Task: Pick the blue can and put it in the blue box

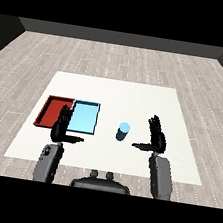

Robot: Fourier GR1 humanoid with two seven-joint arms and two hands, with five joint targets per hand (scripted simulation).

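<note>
A blue can stands upright on the white table, just right of the light blue tray. My right hand hovers to the right of the can, fingers straight and thumb pointing toward it, a small gap between them. My left hand is raised with straight fingers in front of the border between the red tray and the light blue tray, covering part of both. Neither hand holds anything.
The red tray lies left of the light blue tray, side by side near the table's left part. Wooden floor surrounds the table. Both grey forearms come in from the lower corners.
</note>
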